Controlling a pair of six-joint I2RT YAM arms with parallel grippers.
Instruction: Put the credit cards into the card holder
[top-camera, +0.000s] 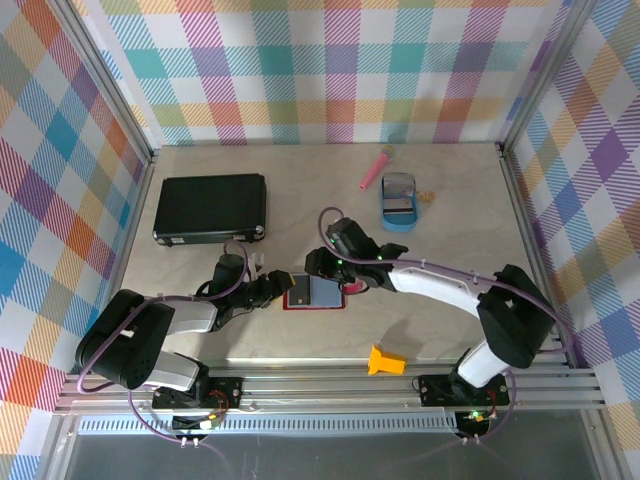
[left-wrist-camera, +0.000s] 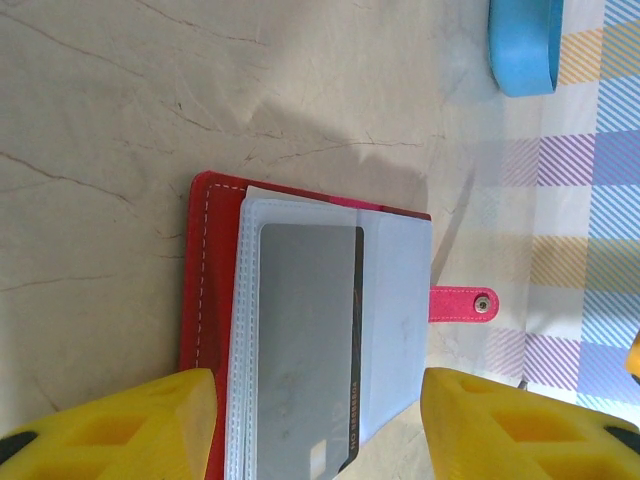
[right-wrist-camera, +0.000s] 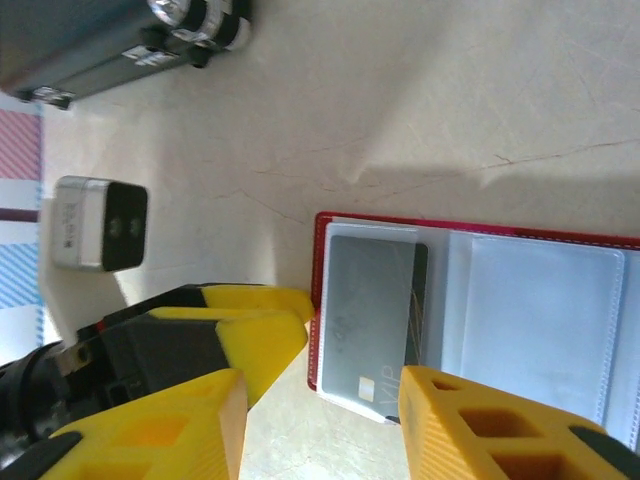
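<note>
Pale marble-patterned table between checked walls. Found the right gripper (right-wrist-camera: 320, 425) with fingers apart, just above a grey card (right-wrist-camera: 375, 300) lying in a clear pocket of the open red wallet (left-wrist-camera: 210, 280). Found the left gripper (left-wrist-camera: 320, 420) spread too, at the left end of the wallet. Saw a blue tray (top-camera: 398, 218) well apart, further back.
</note>
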